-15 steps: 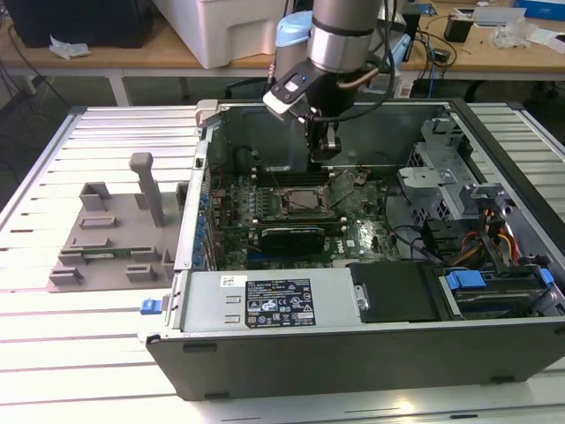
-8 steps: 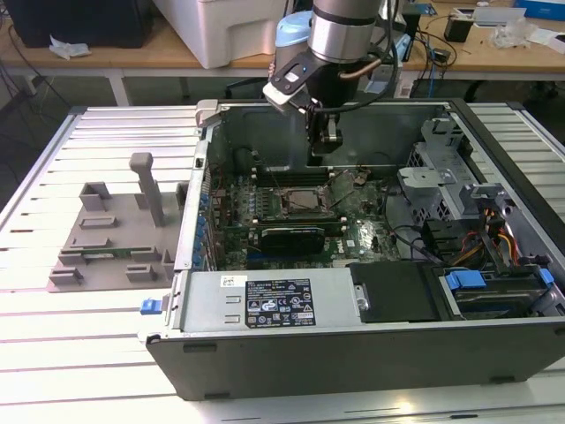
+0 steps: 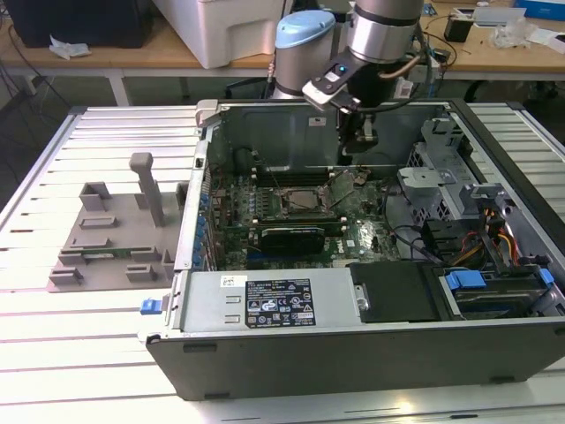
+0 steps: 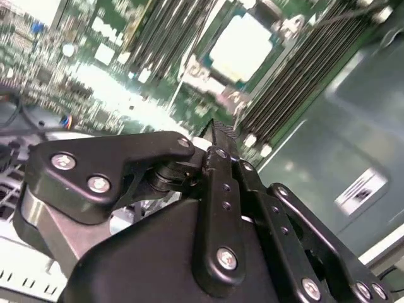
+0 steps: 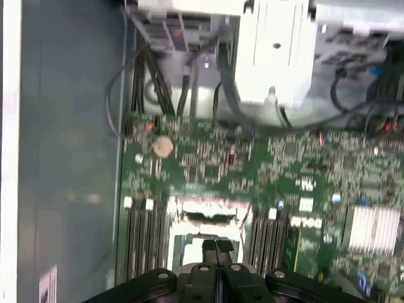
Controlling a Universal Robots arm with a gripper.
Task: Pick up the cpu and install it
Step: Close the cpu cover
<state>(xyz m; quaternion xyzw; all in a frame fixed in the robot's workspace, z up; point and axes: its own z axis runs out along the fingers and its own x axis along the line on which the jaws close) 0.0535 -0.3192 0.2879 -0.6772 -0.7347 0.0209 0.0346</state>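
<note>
Closest to the lens in both wrist views we've got the black gripper [image 5: 216,245], and its two fingers are pressed flat together with nothing pinched between them, so it's closed and empty. Just past the tips in the second wrist view is the cpu [image 4: 243,47]: a small flat square with a bright silvery-white top, lying level in the socket [image 3: 296,199] on the green board, clear of the gripper. Rows of dark memory slots [image 4: 297,76] run along both sides of it, so the socket is boxed in pretty tightly. In the exterior view the gripper [image 3: 357,146] hangs inside the case [image 3: 274,132], above the board and a bit to the exterior view's right of the socket. The black expansion card [image 3: 291,237] lies just in front of the socket. A coin battery [image 5: 163,146] and a finned heatsink [image 5: 372,230] sit on the board too, and black cables [image 5: 145,82] dangle beyond it. The drive cage [image 3: 441,168] crowds the exterior view's right and the power supply [image 3: 274,305] lines the front edge. The case top is wide open. Outside it, on the exterior view's left, a grey tray [image 3: 106,238] rests on the slatted table [image 3: 53,336].
</note>
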